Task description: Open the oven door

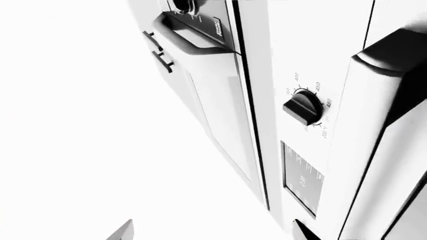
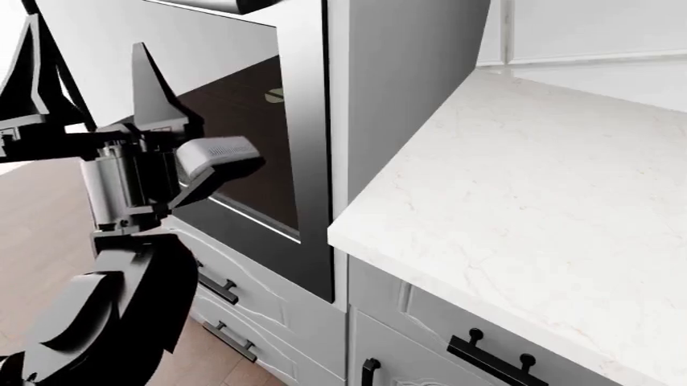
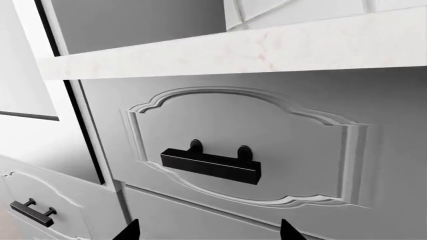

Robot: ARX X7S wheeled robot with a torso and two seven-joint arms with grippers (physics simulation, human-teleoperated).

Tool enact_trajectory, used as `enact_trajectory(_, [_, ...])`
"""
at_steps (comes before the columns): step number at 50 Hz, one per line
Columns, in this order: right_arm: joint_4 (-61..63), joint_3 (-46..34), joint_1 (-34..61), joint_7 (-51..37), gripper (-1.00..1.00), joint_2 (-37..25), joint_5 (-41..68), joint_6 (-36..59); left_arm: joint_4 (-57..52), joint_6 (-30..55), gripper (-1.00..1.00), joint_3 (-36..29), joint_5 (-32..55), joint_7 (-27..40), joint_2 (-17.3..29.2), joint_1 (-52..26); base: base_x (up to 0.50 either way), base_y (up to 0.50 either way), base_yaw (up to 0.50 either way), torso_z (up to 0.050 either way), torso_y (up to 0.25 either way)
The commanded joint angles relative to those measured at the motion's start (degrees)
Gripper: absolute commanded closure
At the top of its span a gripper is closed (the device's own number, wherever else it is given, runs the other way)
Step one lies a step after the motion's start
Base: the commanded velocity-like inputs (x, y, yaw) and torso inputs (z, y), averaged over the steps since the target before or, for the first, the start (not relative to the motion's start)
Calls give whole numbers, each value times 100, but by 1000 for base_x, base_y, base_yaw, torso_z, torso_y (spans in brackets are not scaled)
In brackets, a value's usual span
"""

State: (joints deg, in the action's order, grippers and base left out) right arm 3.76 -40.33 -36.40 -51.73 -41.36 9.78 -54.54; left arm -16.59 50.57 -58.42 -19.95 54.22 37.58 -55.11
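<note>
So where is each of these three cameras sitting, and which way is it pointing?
Head view: from the robot's head, down past its left arm and left hand at the oven door and countertop.
Left wrist view: near the left hand, facing the oven front and its knob; fingertips show.
Right wrist view: near the right hand, facing a drawer handle.
Shared: head and right wrist views both show the countertop.

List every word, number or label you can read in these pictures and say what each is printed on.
"450": beside the black knob on the white oven panel, one mark of its dial scale.
Other dial numbers around the knob: too small and blurred to read.
Small display panel under the knob: faint markings, unreadable.
Upper dark panel label: blurred.
Head and right wrist views: no text.
</note>
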Motion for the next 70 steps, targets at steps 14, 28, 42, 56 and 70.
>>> enact_trajectory(14, [-17, 6, 4, -19, -100, 6, -47, -15, 1117, -506, -100, -212, -99, 44, -237, -293, 0, 0, 0, 0, 0])
enact_trajectory(28, [-3, 2, -1, -25, -100, -3, -55, -28, 2370, -1427, -100, -215, 244, 50, -629, -524, 0, 0, 0, 0, 0])
enact_trajectory(42, [-7, 3, 4, -29, -100, 0, -68, -37, 2672, -1696, -100, -559, 120, -454, -631, -885, 0, 0, 0, 0, 0])
enact_trajectory(56, [-14, 11, 0, -41, -100, 1, -92, -42, 3061, -1942, -100, -661, 190, -704, -687, -1026, 0, 0, 0, 0, 0])
enact_trajectory(70, [18, 31, -11, -76, -100, -1, -149, -24, 3260, -2142, -100, -721, 194, -890, -693, -1212, 0, 0, 0, 0, 0])
